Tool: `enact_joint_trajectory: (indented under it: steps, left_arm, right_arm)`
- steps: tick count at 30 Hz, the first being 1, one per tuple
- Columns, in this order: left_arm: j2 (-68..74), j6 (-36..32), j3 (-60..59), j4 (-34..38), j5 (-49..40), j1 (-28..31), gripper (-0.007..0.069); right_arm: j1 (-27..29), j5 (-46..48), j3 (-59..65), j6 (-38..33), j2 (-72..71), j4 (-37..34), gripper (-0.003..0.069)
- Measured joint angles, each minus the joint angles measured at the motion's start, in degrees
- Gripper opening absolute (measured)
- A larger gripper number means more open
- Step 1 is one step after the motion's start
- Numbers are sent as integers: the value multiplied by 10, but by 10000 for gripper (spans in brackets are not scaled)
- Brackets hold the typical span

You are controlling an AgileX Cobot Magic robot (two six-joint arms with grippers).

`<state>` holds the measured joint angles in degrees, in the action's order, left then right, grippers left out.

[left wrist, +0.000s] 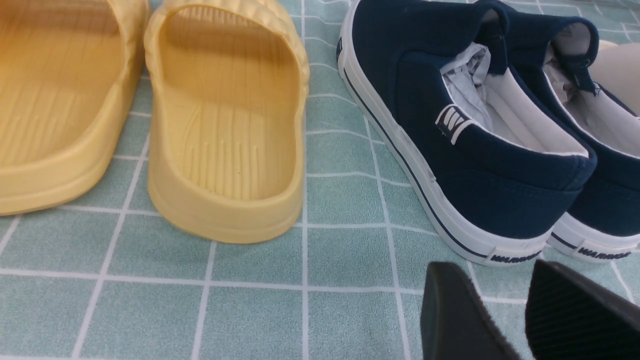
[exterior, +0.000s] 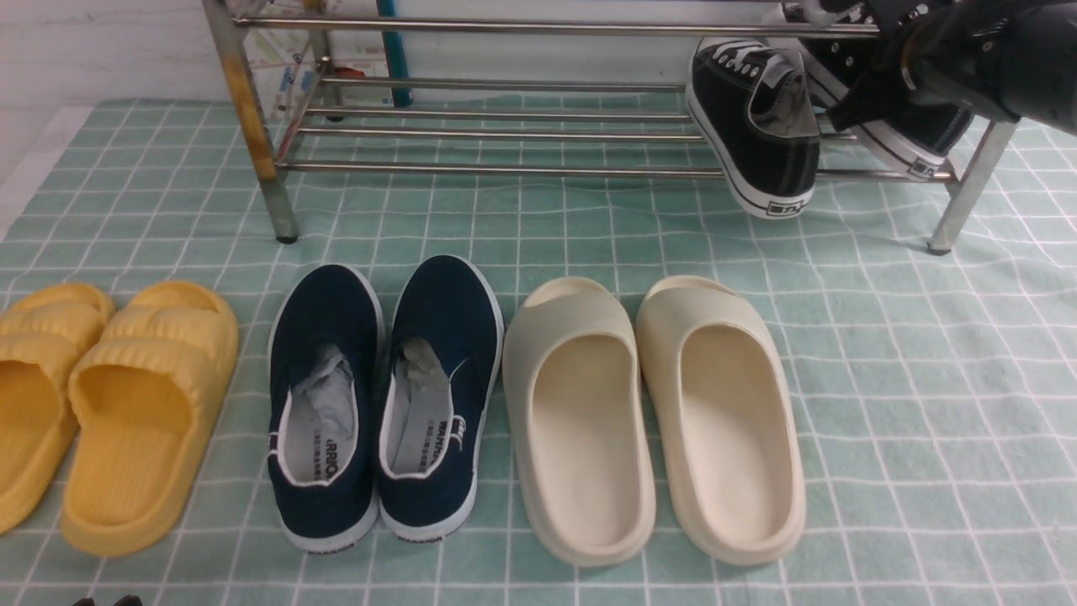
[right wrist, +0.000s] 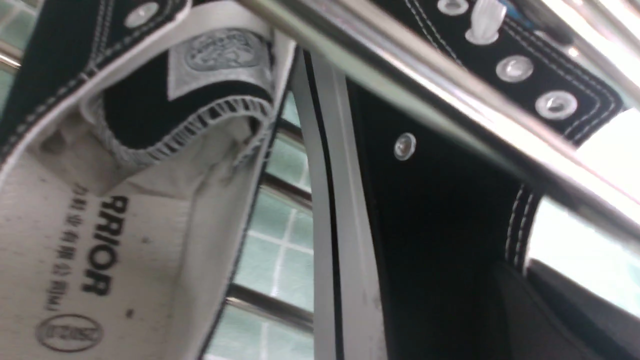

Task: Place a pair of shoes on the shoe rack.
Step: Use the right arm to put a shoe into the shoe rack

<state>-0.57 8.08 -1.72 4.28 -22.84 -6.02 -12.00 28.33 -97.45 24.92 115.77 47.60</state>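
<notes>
Two black lace-up sneakers are at the right end of the silver shoe rack (exterior: 505, 28). One sneaker (exterior: 757, 135) leans on the lower bars with its heel hanging over the front bar. The other sneaker (exterior: 904, 135) lies tilted to its right. My right gripper (exterior: 854, 99) is at this sneaker and seems shut on its heel side. In the right wrist view a dark finger (right wrist: 565, 310) lies against the black canvas (right wrist: 440, 210). The first sneaker's grey lining (right wrist: 100, 225) shows beside it. My left gripper (left wrist: 492, 270) is open and empty, low on the near side of the navy slip-ons.
On the green checked mat (exterior: 925, 379) stand yellow slippers (exterior: 143, 404), navy slip-on shoes (exterior: 387, 387) and cream slippers (exterior: 656, 412) in a row before the rack. The rack's left leg (exterior: 252, 126) is rust-stained. A rack bar (right wrist: 410, 85) crosses the right wrist view.
</notes>
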Motion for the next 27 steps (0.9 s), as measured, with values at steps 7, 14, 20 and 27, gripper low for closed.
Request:
enact_joint_trajectory:
  steps: [7, 14, 20, 27]
  left_arm:
    - [0, 0, 0, 0, 0, 0, 239]
    - [0, 0, 0, 0, 0, 0, 239]
    - [0, 0, 0, 0, 0, 0, 239]
    - [0, 0, 0, 0, 0, 0, 239]
  right_arm:
    - [0, 3, -1, 0, 15, -47, 56]
    - [-1, 23, -6, -12, 3, -136, 323]
    - [3, 77, -6, -120, -27, -249, 524]
    - [50, 108, -23, -239, -41, -438, 547]
